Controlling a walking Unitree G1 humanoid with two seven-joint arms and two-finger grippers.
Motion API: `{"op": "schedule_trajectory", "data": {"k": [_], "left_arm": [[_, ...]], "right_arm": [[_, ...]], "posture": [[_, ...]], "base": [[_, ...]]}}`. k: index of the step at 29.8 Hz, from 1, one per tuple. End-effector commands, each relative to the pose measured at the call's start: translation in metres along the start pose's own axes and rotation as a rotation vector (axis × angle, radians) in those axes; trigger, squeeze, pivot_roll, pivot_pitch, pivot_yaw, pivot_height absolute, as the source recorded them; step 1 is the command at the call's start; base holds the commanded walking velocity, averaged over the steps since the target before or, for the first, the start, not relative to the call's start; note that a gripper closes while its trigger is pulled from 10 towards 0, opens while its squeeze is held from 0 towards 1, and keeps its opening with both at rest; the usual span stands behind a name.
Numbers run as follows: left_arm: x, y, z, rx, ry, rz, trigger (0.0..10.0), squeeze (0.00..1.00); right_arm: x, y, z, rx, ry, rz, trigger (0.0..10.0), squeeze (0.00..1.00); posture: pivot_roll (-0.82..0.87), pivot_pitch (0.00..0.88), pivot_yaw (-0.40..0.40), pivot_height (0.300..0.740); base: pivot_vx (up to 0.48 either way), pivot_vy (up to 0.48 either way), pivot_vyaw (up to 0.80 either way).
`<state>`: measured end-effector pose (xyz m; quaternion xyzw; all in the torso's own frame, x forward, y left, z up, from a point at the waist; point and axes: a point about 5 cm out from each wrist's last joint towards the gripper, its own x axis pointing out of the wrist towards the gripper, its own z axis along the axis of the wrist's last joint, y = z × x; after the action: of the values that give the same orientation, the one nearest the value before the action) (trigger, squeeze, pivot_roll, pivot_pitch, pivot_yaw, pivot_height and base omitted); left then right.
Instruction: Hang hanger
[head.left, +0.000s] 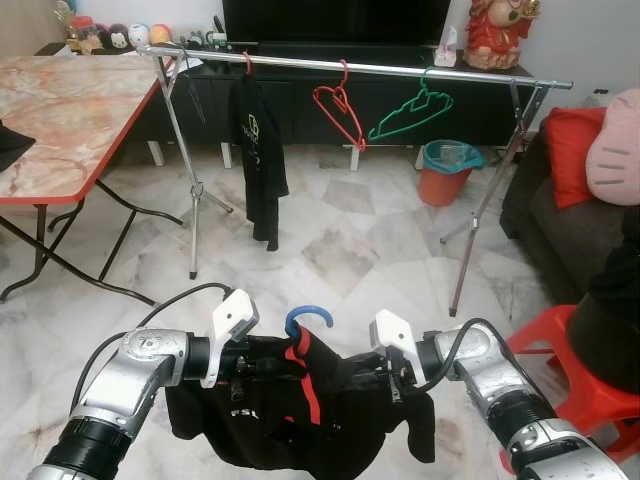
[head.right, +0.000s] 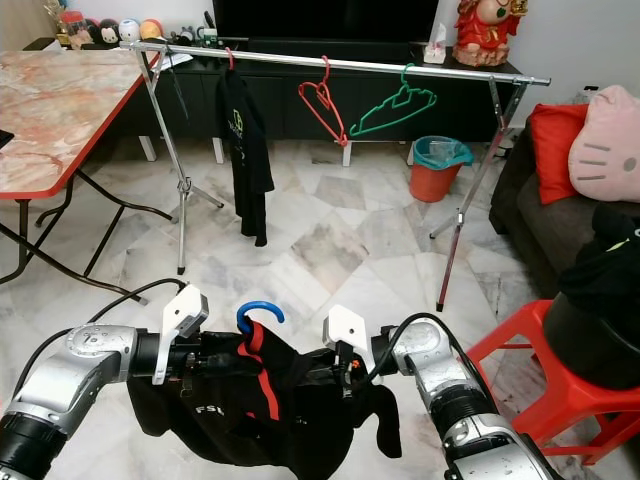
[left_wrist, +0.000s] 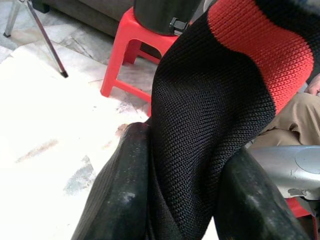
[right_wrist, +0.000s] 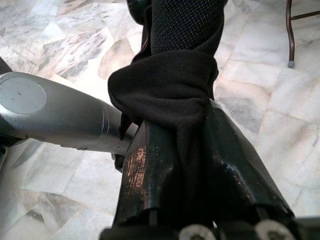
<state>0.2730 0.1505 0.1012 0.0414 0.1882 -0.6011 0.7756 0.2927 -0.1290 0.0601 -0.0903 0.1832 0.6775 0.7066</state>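
A black garment with a red stripe (head.left: 300, 410) hangs on a hanger with a blue hook (head.left: 308, 319), held low in front of me between both arms. My left gripper (head.left: 262, 366) is shut on the garment's left shoulder, its fingers (left_wrist: 125, 195) pinching black-and-red knit. My right gripper (head.left: 372, 378) is shut on the right shoulder, black cloth bunched between its fingers (right_wrist: 150, 170). Ahead stands a silver clothes rail (head.left: 400, 70) carrying a black shirt (head.left: 255, 150), a red hanger (head.left: 340, 110) and a green hanger (head.left: 415, 110).
A marble-topped folding table (head.left: 70, 110) stands at the left. A red stool (head.left: 570, 360) with a dark bundle and a sofa (head.left: 570, 200) with cushions are at the right. An orange bin (head.left: 445, 172) sits behind the rail, before a TV cabinet (head.left: 400, 95).
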Motion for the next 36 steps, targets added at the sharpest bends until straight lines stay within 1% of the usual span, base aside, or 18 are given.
{"op": "schedule_trajectory", "data": {"k": [1,7,8,9,17,28,29,31,32,33,36], "left_arm": [[0.0122,-0.012,-0.0064,-0.018,0.021,-0.104,0.0,0.0],[0.0125,-0.0117,-0.006,-0.017,0.017,-0.1,0.0,0.0],[0.0126,-0.0117,-0.006,-0.018,0.017,-0.099,0.0,0.0],[0.0126,-0.0117,-0.0061,-0.018,0.017,-0.098,0.0,0.0],[0.0123,-0.0112,-0.0072,-0.021,0.018,-0.093,0.0,0.0],[0.0113,-0.0114,-0.0096,-0.022,0.029,-0.093,0.0,0.0],[0.0113,-0.0114,-0.0096,-0.022,0.03,-0.093,0.0,0.0],[0.0114,-0.0115,-0.0098,-0.023,0.029,-0.093,0.0,0.0],[0.0115,-0.0116,-0.0098,-0.023,0.029,-0.093,0.0,0.0],[0.0119,-0.0117,-0.0099,-0.023,0.028,-0.094,0.0,0.0],[0.0122,-0.0118,-0.0099,-0.023,0.027,-0.094,0.0,0.0]], "right_arm": [[-0.0029,-0.0132,0.0254,-0.076,-0.07,-0.059,0.0,0.0],[-0.002,-0.0133,0.0239,-0.072,-0.06,-0.065,0.0,0.0],[-0.0024,-0.014,0.0237,-0.066,-0.06,-0.075,0.0,0.66],[-0.0029,-0.0151,0.0235,-0.057,-0.059,-0.086,0.0,1.0],[-0.0041,-0.0155,0.0216,-0.051,-0.045,-0.09,0.0,1.0],[-0.0041,-0.0108,0.0164,-0.036,-0.028,-0.039,0.0,1.0],[-0.0042,-0.0107,0.0163,-0.035,-0.027,-0.037,0.3,1.0],[-0.0045,-0.0102,0.0162,-0.035,-0.027,-0.029,2.0,1.0],[-0.0047,-0.0104,0.0162,-0.036,-0.027,-0.032,3.7,1.0],[-0.0049,-0.0107,0.016,-0.042,-0.024,-0.04,10.0,1.0],[-0.005,-0.0107,0.0158,-0.046,-0.023,-0.043,10.0,1.0]], "posture": [[0.03,0.0,-0.057,0.74],[0.03,0.0,-0.06,0.74],[0.03,0.0,-0.06,0.74],[0.03,0.0,-0.06,0.74],[0.03,0.0,-0.06,0.74],[0.03,0.0,-0.061,0.74],[0.03,0.0,-0.061,0.74],[0.03,0.0,-0.061,0.74],[0.03,0.0,-0.061,0.74],[0.03,0.0,-0.062,0.74],[0.03,0.0,-0.062,0.74]], "base": [[0.0,0.0,0.0],[0.0,0.0,0.0],[0.0,0.0,0.0],[0.0,0.0,0.0],[0.0,0.0,0.0],[0.0,0.0,0.0],[0.0,0.0,0.0],[0.0,0.0,0.0],[0.0,0.0,0.0],[0.0,0.0,0.0],[0.0,0.0,0.0]]}}
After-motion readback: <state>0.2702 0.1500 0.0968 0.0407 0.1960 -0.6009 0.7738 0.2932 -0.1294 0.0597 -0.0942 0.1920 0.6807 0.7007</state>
